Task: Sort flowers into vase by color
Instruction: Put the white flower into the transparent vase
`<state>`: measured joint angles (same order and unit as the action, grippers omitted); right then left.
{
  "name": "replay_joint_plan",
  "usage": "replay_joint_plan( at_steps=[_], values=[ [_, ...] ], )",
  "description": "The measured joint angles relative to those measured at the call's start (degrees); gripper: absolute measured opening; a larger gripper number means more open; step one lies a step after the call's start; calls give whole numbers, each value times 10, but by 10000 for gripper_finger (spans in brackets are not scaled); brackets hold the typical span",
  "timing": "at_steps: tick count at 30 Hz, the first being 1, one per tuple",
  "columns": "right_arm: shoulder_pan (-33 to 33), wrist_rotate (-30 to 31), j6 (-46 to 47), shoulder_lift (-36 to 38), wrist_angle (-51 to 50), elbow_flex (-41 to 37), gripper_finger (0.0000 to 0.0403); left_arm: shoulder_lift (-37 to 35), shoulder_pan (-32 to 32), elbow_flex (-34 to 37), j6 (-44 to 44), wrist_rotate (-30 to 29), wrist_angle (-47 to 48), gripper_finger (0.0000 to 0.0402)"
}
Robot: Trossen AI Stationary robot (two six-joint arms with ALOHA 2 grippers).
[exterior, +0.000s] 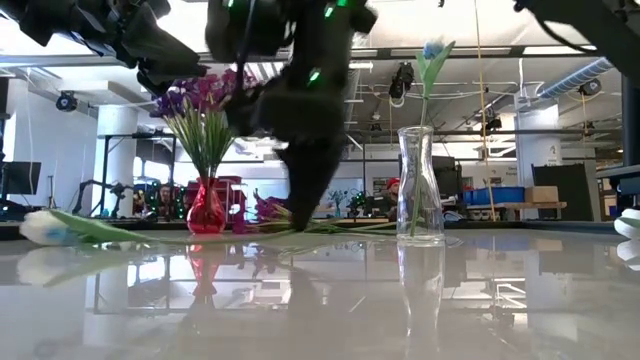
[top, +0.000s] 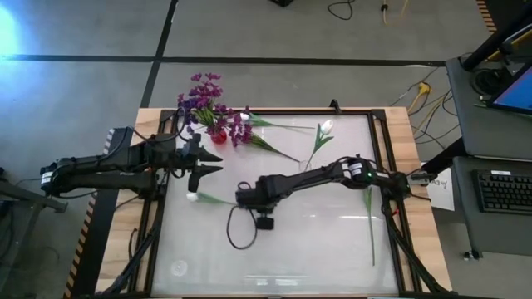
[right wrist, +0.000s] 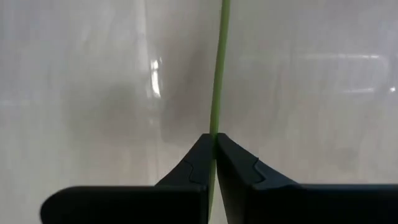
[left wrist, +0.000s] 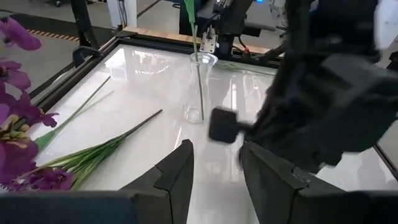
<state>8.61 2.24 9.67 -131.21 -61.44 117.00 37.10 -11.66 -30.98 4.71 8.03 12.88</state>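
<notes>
Flowers are being sorted, and a white flower lies flat on the counter at nine o'clock of the right gripper, whose fingers are pinched shut on its thin green stalk. To do this well, lift straight up so the stalk does not slip or bend, then carry it toward the clear vase at about one to two o'clock, which already holds a white bloom. The left gripper hovers partly open beside the red vase of purple flowers, gripping nothing.
</notes>
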Motion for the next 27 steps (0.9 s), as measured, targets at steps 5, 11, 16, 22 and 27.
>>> replay_joint_plan(
  at_steps=[5, 11, 16, 22, 27],
  values=[
    [28, 21, 28, 8, -38, 0, 13, 1, 0, 0, 0, 0, -1, 123],
    [38, 23, 43, 10, -55, 1, 33, 1, 0, 0, 1, 0, -2, 123],
    [38, 41, 36, 10, -56, 1, 101, 0, 0, 0, 3, -1, -2, 123],
    [32, 122, -30, 10, 97, -2, 185, 1, 0, 0, 3, -1, -11, 123],
    [14, 120, -64, -20, 328, -2, 210, -5, 0, 0, -12, -1, -48, 123]
  ],
)
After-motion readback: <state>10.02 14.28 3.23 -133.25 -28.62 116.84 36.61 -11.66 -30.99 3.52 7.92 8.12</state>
